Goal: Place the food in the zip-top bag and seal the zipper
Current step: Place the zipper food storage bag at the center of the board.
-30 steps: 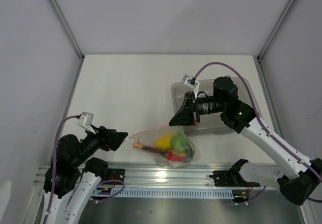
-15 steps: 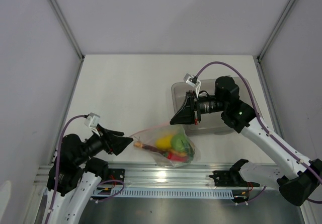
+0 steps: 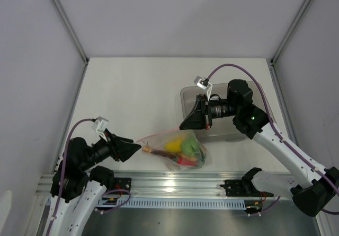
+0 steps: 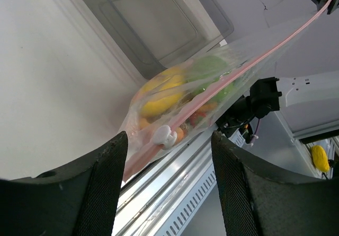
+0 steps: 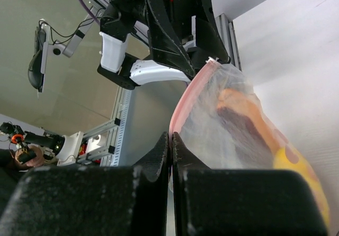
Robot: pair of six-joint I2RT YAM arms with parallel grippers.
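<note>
Left claw: our black left claw (image 3: 137, 148) has come closer to the bag's near end than a second ago, and its jaws have come in a little. They stand apart, one on each side of the strip, and pinch nothing yet.
Right claw: our black right claw (image 5: 170, 139) is closed tight on the far end of the thin pinkish-red zipper strip (image 4: 275, 42) and holds it up.
Bag: the small clear crinkly plastic zip-top bag (image 3: 183, 154) hangs from that claw. Its belly seems to rest on the white table (image 3: 132, 98) near the front edge, just beside the grey see-through hard bin (image 4: 143, 18).
Food: the small toy food pieces (image 4: 159, 95) that we see are inside the bag: yellow, green, red and orange.
Knob: a small white knob (image 4: 164, 135) sits on the strip between our left jaws. We think it is the slider.
Mouth: we cannot tell if it is shut or not.
How it handles: we think the bag is light, soft, floppy and slippery. The toys pull its belly down, and the thin plastic will crumple if we squeeze it.
Where to hold: the strip looks like the stiffest part. We think it best to keep its far end pinched and take the white knob with the left claw, not the thin plastic.
</note>
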